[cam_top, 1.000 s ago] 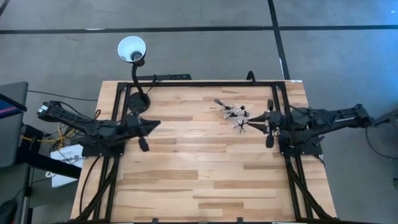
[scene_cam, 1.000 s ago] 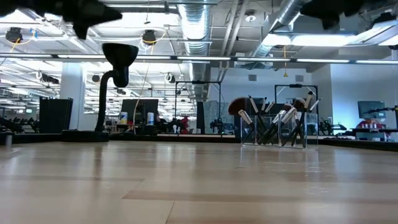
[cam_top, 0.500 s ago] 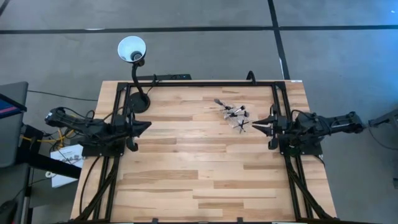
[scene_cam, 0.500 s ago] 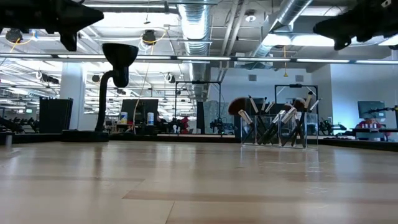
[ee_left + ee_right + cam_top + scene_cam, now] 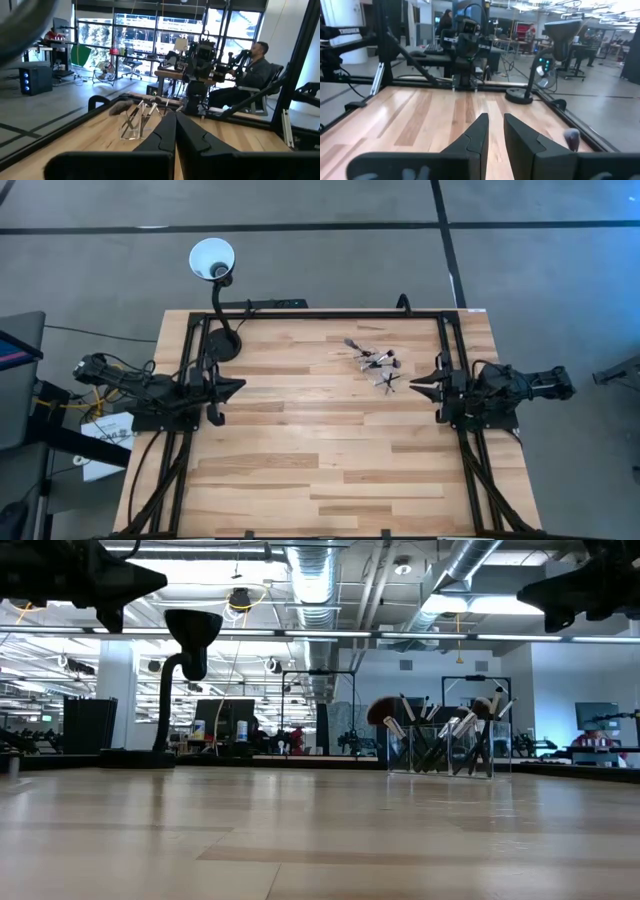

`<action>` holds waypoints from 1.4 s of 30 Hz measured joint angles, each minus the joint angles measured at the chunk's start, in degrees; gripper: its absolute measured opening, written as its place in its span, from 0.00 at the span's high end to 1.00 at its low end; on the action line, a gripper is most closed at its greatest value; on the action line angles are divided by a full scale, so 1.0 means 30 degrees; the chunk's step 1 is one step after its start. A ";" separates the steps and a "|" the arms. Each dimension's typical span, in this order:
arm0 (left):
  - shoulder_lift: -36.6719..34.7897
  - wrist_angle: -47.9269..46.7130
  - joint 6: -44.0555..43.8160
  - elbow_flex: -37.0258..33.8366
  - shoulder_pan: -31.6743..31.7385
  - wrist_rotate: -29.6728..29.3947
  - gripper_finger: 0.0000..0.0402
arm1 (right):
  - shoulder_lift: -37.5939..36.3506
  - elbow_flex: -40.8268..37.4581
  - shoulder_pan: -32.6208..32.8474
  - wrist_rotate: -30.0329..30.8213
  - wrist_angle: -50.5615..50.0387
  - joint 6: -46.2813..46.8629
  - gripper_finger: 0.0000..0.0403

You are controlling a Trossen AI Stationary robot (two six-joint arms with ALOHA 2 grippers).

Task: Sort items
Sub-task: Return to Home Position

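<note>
Several slim makeup brushes (image 5: 375,362) stand with their handles down in a small clear plastic holder (image 5: 440,752) on the far right part of the table. Their tips fan out above it, one of them wide and fan-shaped (image 5: 380,710). The left wrist view shows the holder (image 5: 139,121) ahead, across the table. My left gripper (image 5: 240,387) hovers shut at the left edge, pointing right. My right gripper (image 5: 412,387) hovers a short way right of the brushes, pointing left, with a narrow gap between its fingers (image 5: 496,120). Neither touches anything.
A black gooseneck lamp with a black shade (image 5: 212,260) stands on its base (image 5: 225,345) at the far left corner. A black frame (image 5: 330,315) runs along the table's far and side edges. Bare wood (image 5: 320,450) lies between the arms. People sit in the room beyond (image 5: 255,70).
Both arms have drawn back from the table's middle, the left gripper toward the left edge and the right gripper toward the right edge, away from the brushes. In the low view both have come down a little. The brushes and the holder have stayed put.
</note>
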 joint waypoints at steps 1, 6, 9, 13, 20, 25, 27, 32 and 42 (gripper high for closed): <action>-0.0014 0.0105 -0.0003 0.0000 0.0000 0.0000 0.99 | 0.0033 0.0002 0.0000 -0.0025 -0.0018 -0.0059 0.87; -0.0872 0.0173 0.0174 0.0007 0.0000 0.0000 0.98 | -0.0009 0.0015 -0.0023 -0.0084 -0.0252 -0.0113 0.87; -0.2017 -0.0182 0.0827 0.0015 0.0000 -0.0003 0.99 | -0.0003 0.0022 -0.0007 -0.0116 -0.0782 -0.0106 0.87; -0.3554 -0.2260 0.0820 -0.0002 0.0000 -0.0007 0.99 | -0.0010 -0.0289 -0.0007 -0.0129 -0.0519 -0.0127 0.87; -0.3695 -0.2121 0.1463 -0.0955 0.0152 0.1358 0.99 | -0.0003 -0.0867 -0.0036 -0.0129 -0.0088 0.0029 0.87; -0.3693 -0.1154 0.1494 -0.1821 0.0788 0.2134 0.99 | -0.0003 -0.0867 -0.0038 -0.0377 0.0561 0.0004 0.87; -0.3690 -0.1063 0.1494 -0.1821 0.1126 0.2127 0.99 | -0.0003 -0.0873 -0.0037 -0.0640 0.0561 0.0033 0.87; -0.3690 -0.1031 0.1494 -0.1821 0.1659 0.2113 0.99 | -0.0003 -0.1421 -0.0054 -0.0585 0.0861 -0.0144 0.87; -0.3588 -0.0915 0.1494 -0.1821 0.2244 0.2080 0.99 | -0.0005 -0.2208 -0.0821 -0.0581 0.1946 0.0024 0.87</action>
